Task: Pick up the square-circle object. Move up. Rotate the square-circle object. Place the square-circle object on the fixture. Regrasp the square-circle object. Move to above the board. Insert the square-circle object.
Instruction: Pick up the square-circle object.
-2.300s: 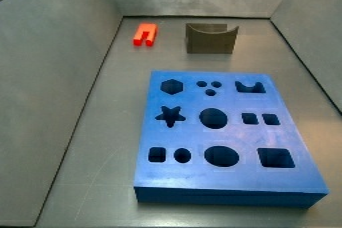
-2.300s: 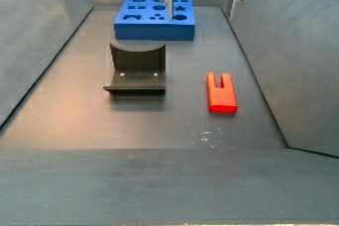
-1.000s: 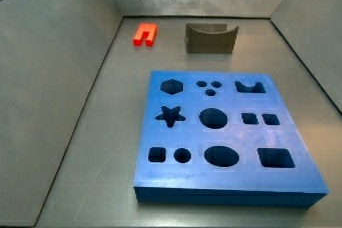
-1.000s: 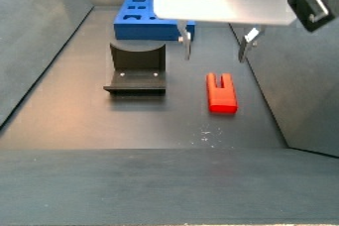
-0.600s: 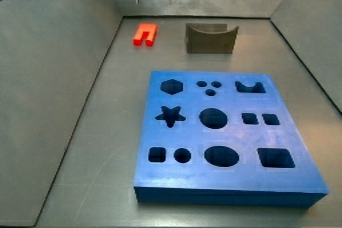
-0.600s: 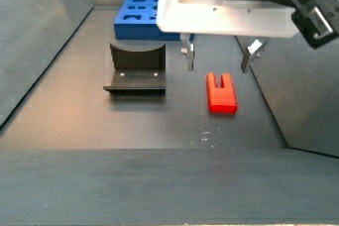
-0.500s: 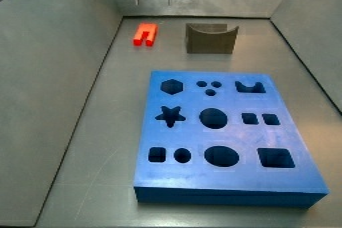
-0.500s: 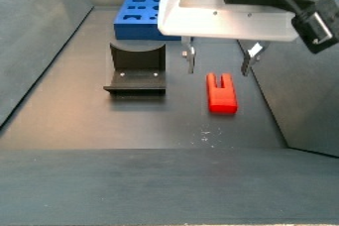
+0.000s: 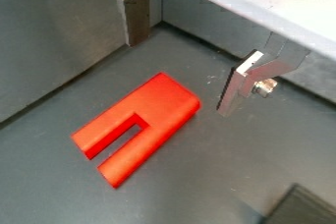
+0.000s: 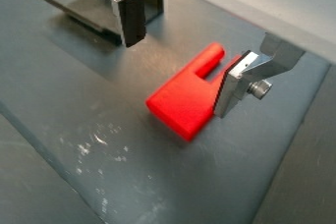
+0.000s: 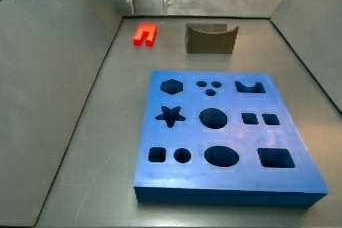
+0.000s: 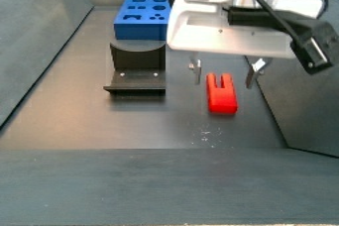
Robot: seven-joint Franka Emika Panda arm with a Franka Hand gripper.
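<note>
The square-circle object is a small red block lying flat on the dark floor in both side views (image 11: 144, 34) (image 12: 221, 92). In both wrist views (image 9: 138, 130) (image 10: 188, 97) its two prongs show at one end. My gripper (image 12: 224, 69) is open and empty, hanging just above the block with one finger on each side of it. Both wrist views (image 9: 184, 56) (image 10: 184, 56) show the fingers (image 10: 132, 22) apart, with the block partly between them. The olive-brown fixture (image 11: 210, 38) (image 12: 137, 68) stands beside the block. The blue board (image 11: 227, 137) (image 12: 149, 18) lies further off.
Grey sloping walls (image 11: 67, 62) close in the floor on both sides. The fixture's dark base also shows at the edge of a wrist view (image 10: 92, 12). The block lies close to a side wall (image 12: 284, 81).
My gripper has come down from high above to just over the red block, still open. The block, fixture and board have not moved.
</note>
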